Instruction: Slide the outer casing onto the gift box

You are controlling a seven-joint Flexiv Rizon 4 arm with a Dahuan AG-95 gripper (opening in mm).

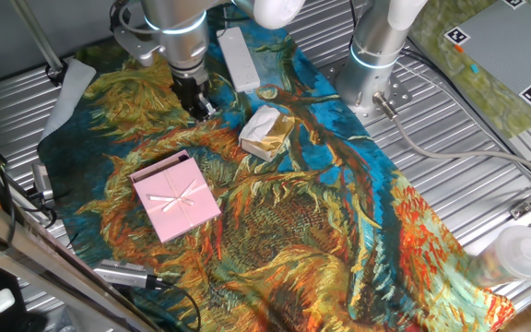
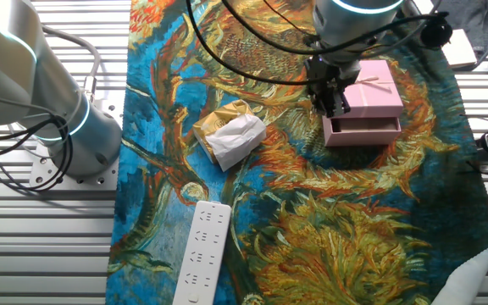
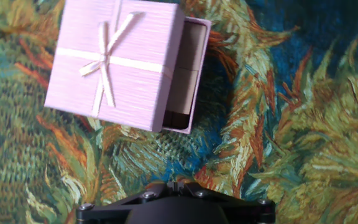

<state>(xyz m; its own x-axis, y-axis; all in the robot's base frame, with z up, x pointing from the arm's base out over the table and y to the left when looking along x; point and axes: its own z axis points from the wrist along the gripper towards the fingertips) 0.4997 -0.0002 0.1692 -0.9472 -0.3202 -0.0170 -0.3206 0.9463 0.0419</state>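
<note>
In one fixed view the outer casing [image 1: 176, 197] lies on the painted cloth [image 1: 339, 212] toward the left side of the desk, with its ribbon bow on top. A narrow pink rim of the gift box [image 1: 160, 166] shows along its upper-left edge, so the box sits mostly inside. The gripper [image 1: 197, 104] hangs above the cloth, apart from the casing, toward the far edge; the jaws look close together, but I cannot tell for sure. The cream-and-gold lump [image 1: 265, 132] lies to the right of the gripper, and the white bar [image 1: 239, 57] lies near the far edge. To the right of the casing the cloth has open room.

In the other fixed view the gripper [image 2: 332, 100] is just beside the left side of the casing [image 2: 374, 88], and the box [image 2: 364, 130] sticks out of it like a drawer. The lump [image 2: 230, 133] is well to the left, and the bar [image 2: 202, 252] is near the front edge.

In the hand view the casing [image 3: 114, 62] is at the upper left, with the box [image 3: 189, 74] sticking out on its right side. Bare cloth lies below and to the right. The fingers are visible at the bottom here.
</note>
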